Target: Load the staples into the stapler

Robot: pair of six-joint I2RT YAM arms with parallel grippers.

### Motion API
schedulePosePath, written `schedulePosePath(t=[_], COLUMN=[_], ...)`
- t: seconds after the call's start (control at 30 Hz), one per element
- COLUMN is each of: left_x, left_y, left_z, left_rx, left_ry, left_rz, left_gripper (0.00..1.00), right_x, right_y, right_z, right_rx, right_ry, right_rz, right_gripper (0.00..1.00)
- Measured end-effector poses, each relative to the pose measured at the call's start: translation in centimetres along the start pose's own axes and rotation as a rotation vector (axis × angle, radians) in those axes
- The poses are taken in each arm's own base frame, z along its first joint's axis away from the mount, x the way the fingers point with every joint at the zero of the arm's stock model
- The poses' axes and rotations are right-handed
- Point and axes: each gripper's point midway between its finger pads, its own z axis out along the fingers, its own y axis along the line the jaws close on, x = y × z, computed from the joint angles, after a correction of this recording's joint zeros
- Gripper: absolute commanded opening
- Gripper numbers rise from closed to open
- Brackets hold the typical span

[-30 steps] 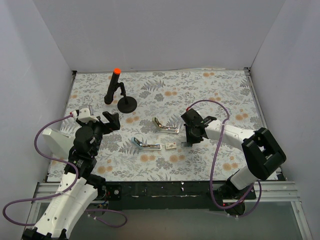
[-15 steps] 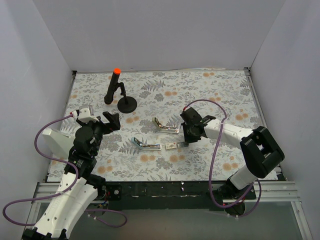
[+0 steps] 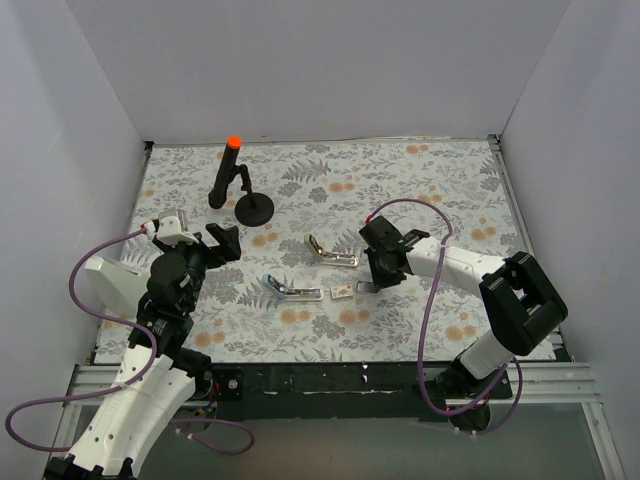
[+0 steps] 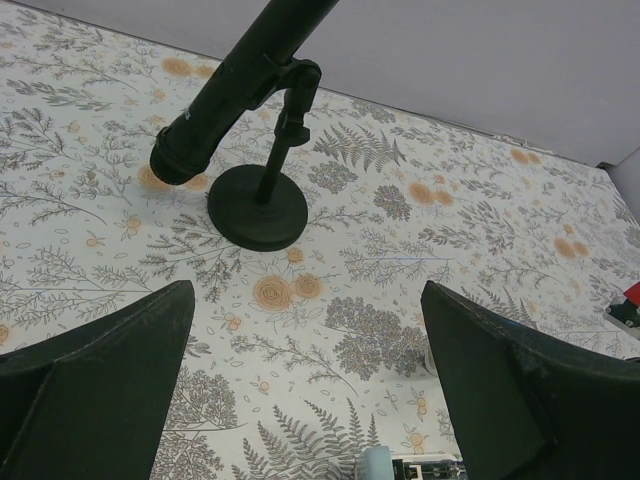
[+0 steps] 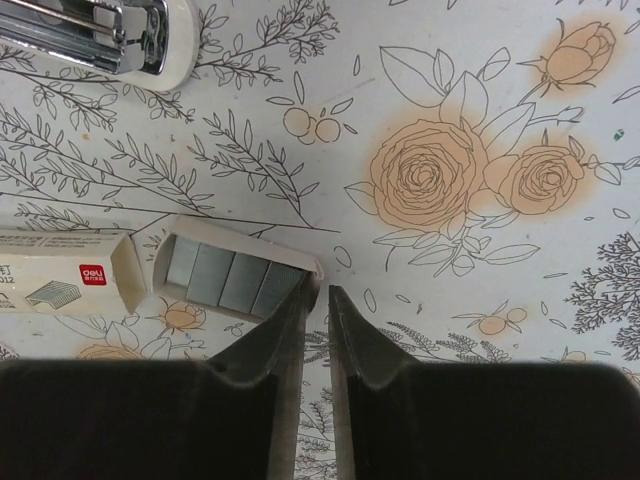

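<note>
The pale olive-green stapler (image 3: 332, 252) lies open on the floral cloth at mid-table. The staples sit just below it: a small whitish box (image 3: 342, 292). In the right wrist view the box sleeve (image 5: 65, 285) lies left of its pulled-out tray of grey staple blocks (image 5: 228, 277). My right gripper (image 3: 380, 286) is nearly closed, with a thin slit and nothing between the jaws (image 5: 316, 292). Its left fingertip touches the tray's right end. My left gripper (image 3: 222, 243) is wide open and empty, hovering at the left, far from both.
A light blue stapler-like bar (image 3: 291, 291) lies left of the box; its end shows in the left wrist view (image 4: 376, 464). A chrome-lined bar end (image 5: 120, 35) shows in the right wrist view. A black stand with an orange tip (image 3: 240, 190) stands at the back left.
My right gripper has crept a little to the left, up to the staple tray's end. The left arm has not moved.
</note>
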Motion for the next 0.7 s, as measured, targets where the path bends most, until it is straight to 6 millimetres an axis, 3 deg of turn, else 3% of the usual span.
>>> schedulePosePath(t=[0.2, 0.43, 0.7], left_x=[0.0, 0.0, 0.1], left_y=[0.0, 0.0, -0.1], left_z=[0.0, 0.0, 0.0], left_rx=[0.002, 0.002, 0.004], left_ry=[0.001, 0.001, 0.002], left_rz=[0.003, 0.003, 0.003], left_gripper=[0.98, 0.98, 0.98], right_x=[0.0, -1.2, 0.8], right_y=[0.9, 1.3, 0.0], right_z=[-0.7, -1.8, -0.7], right_rx=[-0.034, -0.048, 0.001], right_ry=[-0.009, -0.057, -0.02], right_rz=[-0.027, -0.022, 0.005], right_gripper=[0.43, 0.43, 0.39])
